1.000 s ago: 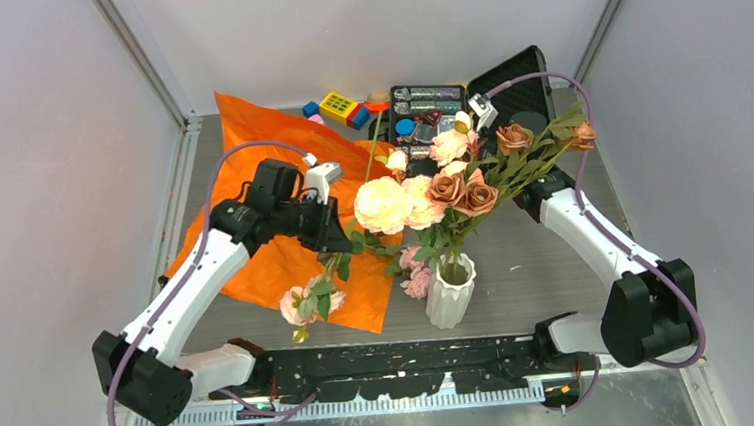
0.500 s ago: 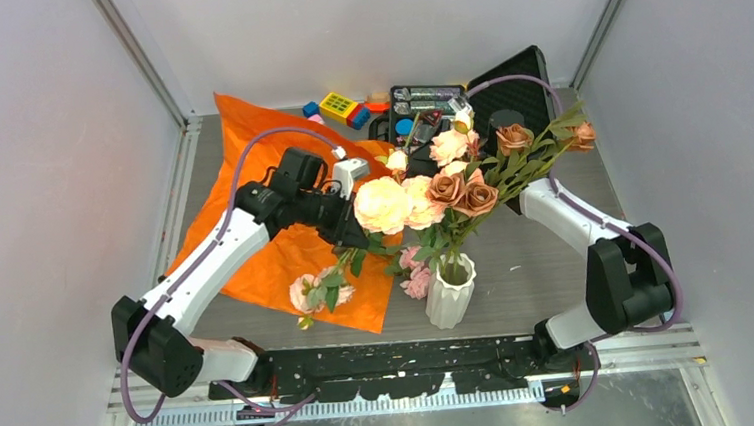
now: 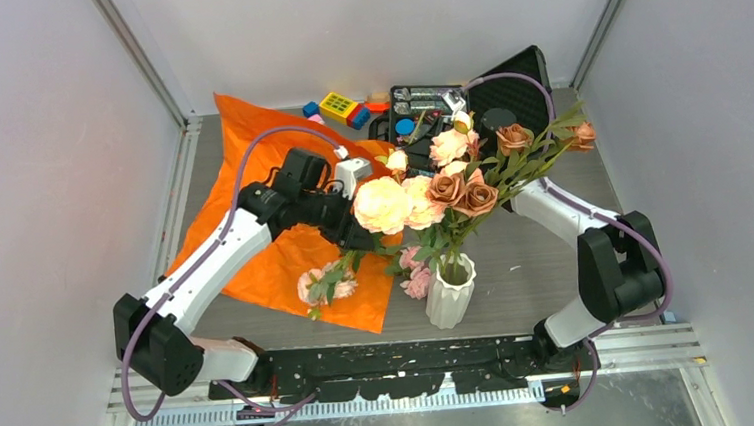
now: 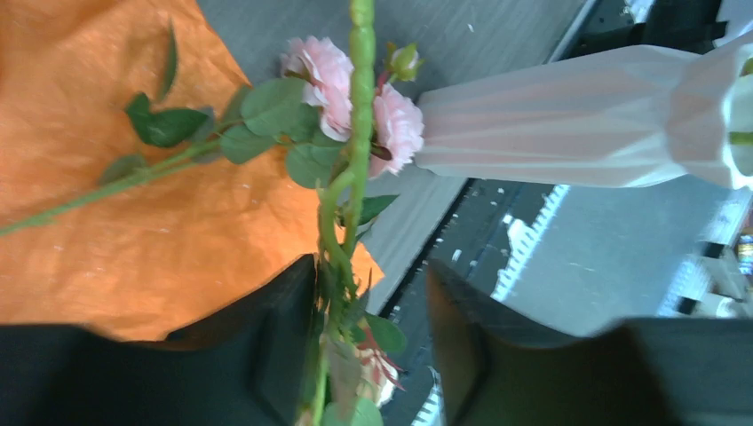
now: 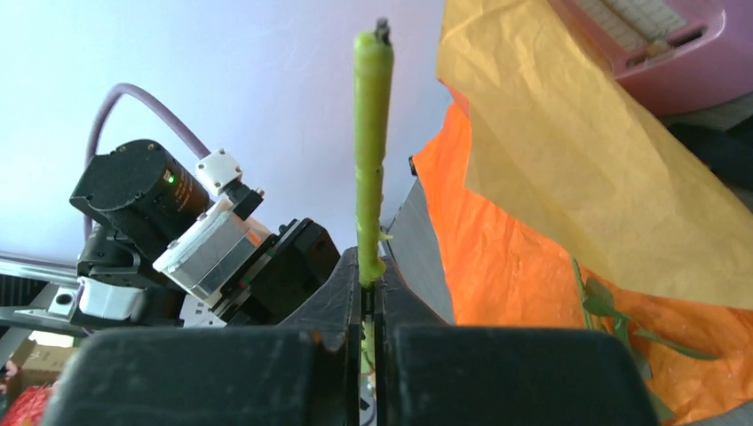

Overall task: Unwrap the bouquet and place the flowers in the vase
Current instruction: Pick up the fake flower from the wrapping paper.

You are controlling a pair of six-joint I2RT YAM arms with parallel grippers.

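Left wrist view shows the left gripper (image 4: 373, 306) with its jaws apart and a leafy rose stem (image 4: 360, 133) running between them against one finger. It sits just left of the white vase (image 4: 550, 115), over the near edge of the orange paper (image 4: 133, 222). Right wrist view has the right gripper (image 5: 371, 288) pinched tight on a green stem (image 5: 371, 133), while most flowers (image 3: 451, 183) stand in the vase at the table's near middle.

Each arm, left (image 3: 211, 260) and right (image 3: 556, 209), has white link shells between black joint housings, a purple cable (image 5: 124, 87) looping from base to wrist, a white wrist camera block (image 3: 352, 172), and black fingers (image 5: 342, 295).
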